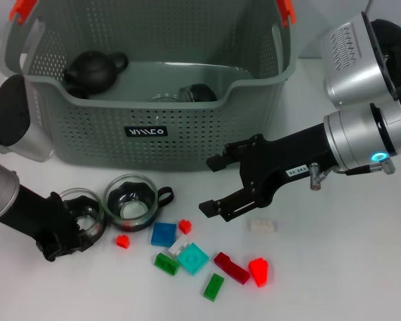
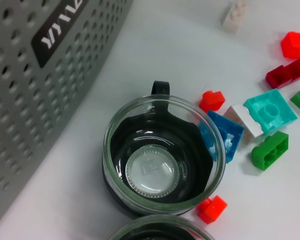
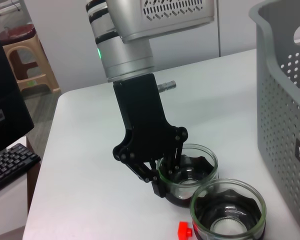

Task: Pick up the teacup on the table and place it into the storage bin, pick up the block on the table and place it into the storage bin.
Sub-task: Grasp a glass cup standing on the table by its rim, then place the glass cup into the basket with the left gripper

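Glass teacup beside the bin was gripped by left jaws; right jaws hung open nearby.

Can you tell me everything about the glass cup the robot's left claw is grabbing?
The teacup is clear glass sitting in a black wavy-edged holder. It stands upright on the white table, in front of the storage bin. The left claw grips its rim. A matching second cup stands right beside it.

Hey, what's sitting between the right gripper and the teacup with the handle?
In the head view, only bare table lies between the right gripper and that teacup; the blocks lie nearer the robot.
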Available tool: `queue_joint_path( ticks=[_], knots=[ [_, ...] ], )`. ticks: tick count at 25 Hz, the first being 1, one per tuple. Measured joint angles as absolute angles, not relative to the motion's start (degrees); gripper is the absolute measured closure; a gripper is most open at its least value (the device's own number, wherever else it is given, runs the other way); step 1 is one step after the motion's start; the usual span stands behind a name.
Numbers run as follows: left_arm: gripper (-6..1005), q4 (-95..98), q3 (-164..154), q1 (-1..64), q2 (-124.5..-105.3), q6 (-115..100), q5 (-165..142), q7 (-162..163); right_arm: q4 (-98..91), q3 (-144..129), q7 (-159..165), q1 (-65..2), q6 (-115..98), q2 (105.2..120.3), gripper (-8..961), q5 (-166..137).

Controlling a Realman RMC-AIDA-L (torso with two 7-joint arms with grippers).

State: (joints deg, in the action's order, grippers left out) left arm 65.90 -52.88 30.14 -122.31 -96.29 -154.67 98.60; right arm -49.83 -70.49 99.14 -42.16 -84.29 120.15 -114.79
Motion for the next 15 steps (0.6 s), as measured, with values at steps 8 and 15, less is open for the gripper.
queue_joint_path(
  ticks=[8, 15],
  knots=[
    [941, 67.6, -51.2, 30.6, -121.88, -100.5, -154.0, 98.6, -49.8, -70.2, 99.1, -42.0, -84.4, 120.14, 24, -114.8],
    [940, 70.3, -40.3, 32.7, -120.21, -111.9, -149.6, 98.3, -49.8, -69.9, 99.1, -41.7, -84.5, 120.04, 24, -114.8]
  ],
)
